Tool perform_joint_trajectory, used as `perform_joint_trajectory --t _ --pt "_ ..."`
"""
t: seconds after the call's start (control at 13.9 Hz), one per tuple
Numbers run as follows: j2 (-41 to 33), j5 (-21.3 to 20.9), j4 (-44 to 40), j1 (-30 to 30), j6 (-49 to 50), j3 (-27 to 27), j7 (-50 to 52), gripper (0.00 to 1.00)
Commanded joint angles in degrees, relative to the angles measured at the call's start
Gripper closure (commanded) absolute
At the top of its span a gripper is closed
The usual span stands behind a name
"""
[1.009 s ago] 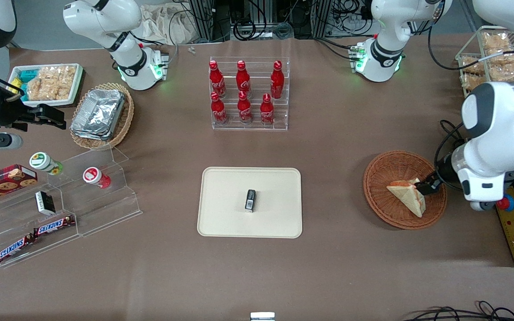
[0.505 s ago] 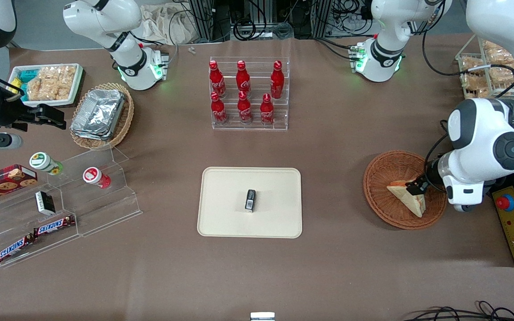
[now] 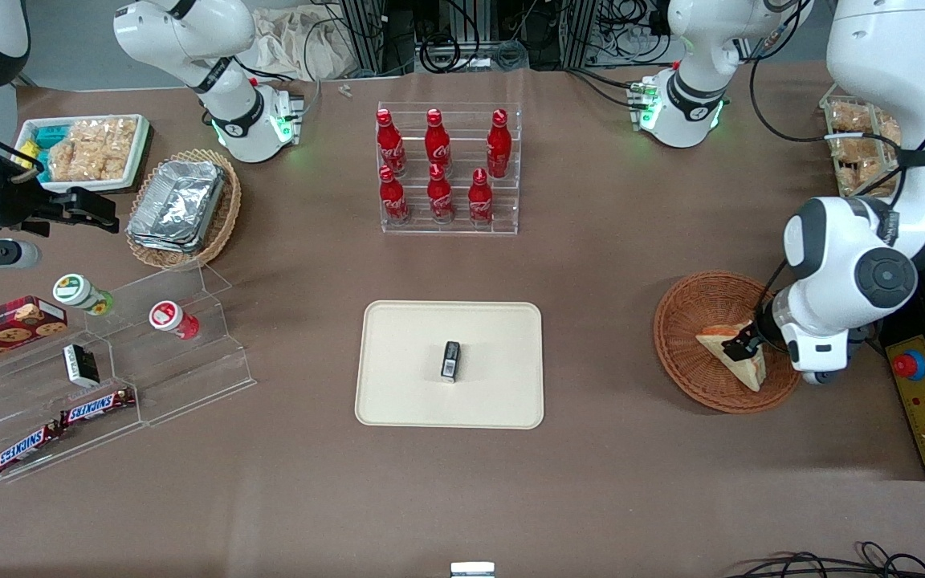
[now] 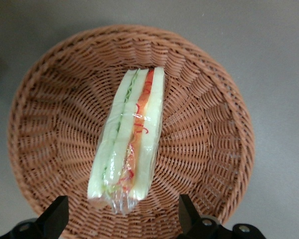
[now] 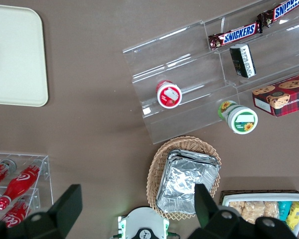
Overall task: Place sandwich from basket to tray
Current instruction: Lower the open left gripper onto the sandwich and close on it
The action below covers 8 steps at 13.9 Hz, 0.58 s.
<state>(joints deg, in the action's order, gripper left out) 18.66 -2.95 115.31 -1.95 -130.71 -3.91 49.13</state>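
The sandwich [image 3: 731, 356], a pale bread wedge in clear wrap with red and green filling [image 4: 129, 144], lies in the round reddish-brown wicker basket [image 3: 691, 321] toward the working arm's end of the table. My left gripper [image 3: 743, 343] is still coming down, well above the sandwich, open, with a finger [image 4: 57, 216] on each side and clear gaps to the sandwich. The basket [image 4: 50, 119] fills the left wrist view. The cream tray [image 3: 406, 361] lies mid-table with a small black packet [image 3: 450, 360] on it.
A clear rack of red bottles [image 3: 442, 168] stands farther from the front camera than the tray. A control box with a red button [image 3: 916, 377] sits beside the basket. Clear stepped shelves with snacks [image 3: 101, 361] and an oval basket of foil trays [image 3: 181, 209] lie toward the parked arm's end.
My left arm has lowered the open gripper toward the sandwich, with only a little sideways shift. The sandwich has not moved.
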Motion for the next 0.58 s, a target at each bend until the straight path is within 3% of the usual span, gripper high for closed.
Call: perform_joint_trajectory --t 0.0,0.36,0.5 --pt "0.2 -1.0 3.6 -0.3 -4.7 0.7 0.4 0.01" --pt "2.7 -2.3 3.7 -0.3 -6.0 0.9 0.3 0.04" --pt "2.6 -2.3 3.5 -0.3 -6.3 0.8 0.2 0.68"
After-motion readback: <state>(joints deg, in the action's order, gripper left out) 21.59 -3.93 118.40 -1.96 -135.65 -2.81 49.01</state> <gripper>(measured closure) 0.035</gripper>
